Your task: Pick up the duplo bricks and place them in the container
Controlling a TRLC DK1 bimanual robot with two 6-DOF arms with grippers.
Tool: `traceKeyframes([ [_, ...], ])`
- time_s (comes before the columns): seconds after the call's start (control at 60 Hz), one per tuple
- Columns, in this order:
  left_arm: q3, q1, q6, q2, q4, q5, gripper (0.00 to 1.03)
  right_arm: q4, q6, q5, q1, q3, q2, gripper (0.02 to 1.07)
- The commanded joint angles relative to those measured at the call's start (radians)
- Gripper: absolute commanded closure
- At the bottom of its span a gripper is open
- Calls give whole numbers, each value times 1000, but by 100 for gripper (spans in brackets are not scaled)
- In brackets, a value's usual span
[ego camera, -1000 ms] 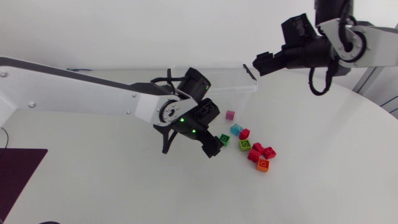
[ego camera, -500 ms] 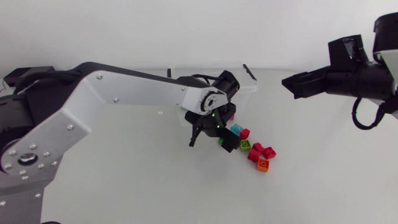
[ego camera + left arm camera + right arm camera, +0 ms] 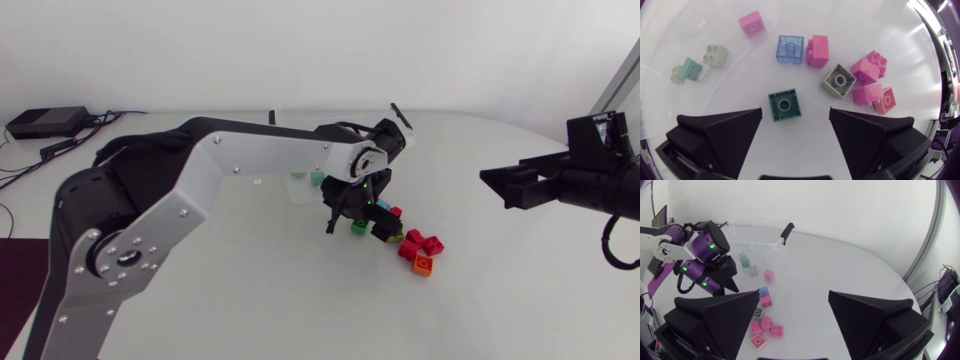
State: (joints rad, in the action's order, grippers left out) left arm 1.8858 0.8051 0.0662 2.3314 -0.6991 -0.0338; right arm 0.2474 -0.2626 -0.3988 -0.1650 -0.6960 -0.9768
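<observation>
One green duplo brick (image 3: 785,105) sits on surface (image 3: 240,300) betw. spread fingers of left claw (image 3: 795,114), untouched, w/ other bricks (image 3: 839,80) clustered just ahead. A few lie in clear container (image 3: 752,234). Right claw (image 3: 794,294) spread too, well apart from pile.

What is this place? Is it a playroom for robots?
Most likely a robot lab or test room, not a playroom. A robot's left arm and right arm reach over a plain white table, with duplo bricks set out beside a clear container.
</observation>
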Motion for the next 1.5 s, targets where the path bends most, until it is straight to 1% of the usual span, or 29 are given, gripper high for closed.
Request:
traceKeyframes([
  [0.0, 52, -9, 47, 52, -33, -17, 12, 16, -24, -17, -19, 41, 30, 7],
  [0.05, 65, -9, 53, 62, -42, -28, 16, 27, -30, -26, -24, 52, 43, 7],
  [0.117, 78, -12, 60, 71, -51, -34, 18, 29, -30, -29, -24, 70, 56, 7],
  [0.133, 84, -14, 64, 75, -57, -37, 22, 30, -32, -31, -24, 81, 64, 7],
  [0.267, 87, -14, 73, 77, -60, -44, 27, 44, -50, -34, -24, 115, 75, 7],
  [0.317, 88, -14, 76, 78, -60, -60, 33, 64, -67, -34, -22, 130, 90, 7],
  [0.333, 90, -12, 78, 80, -60, -61, 39, 70, -70, -34, -21, 135, 98, 7],
  [0.383, 93, -12, 81, 86, -62, -67, 49, 81, -75, -34, -21, 145, 115, 7],
  [0.5, 101, -14, 86, 92, -62, -67, 62, 121, -104, -35, -22, 159, 138, 7],
  [0.683, 156, -12, 86, 129, -109, -69, 63, 150, -156, -37, -28, 168, 109, 7],
  [0.933, 170, -12, 86, 138, -120, -69, 64, 151, -179, -46, -28, 182, 92, 7],
  [1.0, 179, -11, 84, 144, -126, -69, 68, 151, -182, -46, -24, 182, 82, 8],
  [1.017, 179, -11, 84, 146, -129, -69, 73, 147, -184, -46, -22, 184, 72, 9],
  [1.117, 153, -4, 83, 128, -129, -71, 74, 125, -191, -61, -21, 176, -14, 10],
  [1.25, 39, 11, 72, 19, -91, -72, 74, 89, -196, -55, -4, 164, -112, 10],
  [1.417, -51, -14, 52, -149, -66, -74, 74, 67, -185, -31, 24, 119, -220, 10],
  [1.483, -105, -23, 34, -236, -33, -74, 74, 52, -179, -5, 45, 102, -273, 10],
])
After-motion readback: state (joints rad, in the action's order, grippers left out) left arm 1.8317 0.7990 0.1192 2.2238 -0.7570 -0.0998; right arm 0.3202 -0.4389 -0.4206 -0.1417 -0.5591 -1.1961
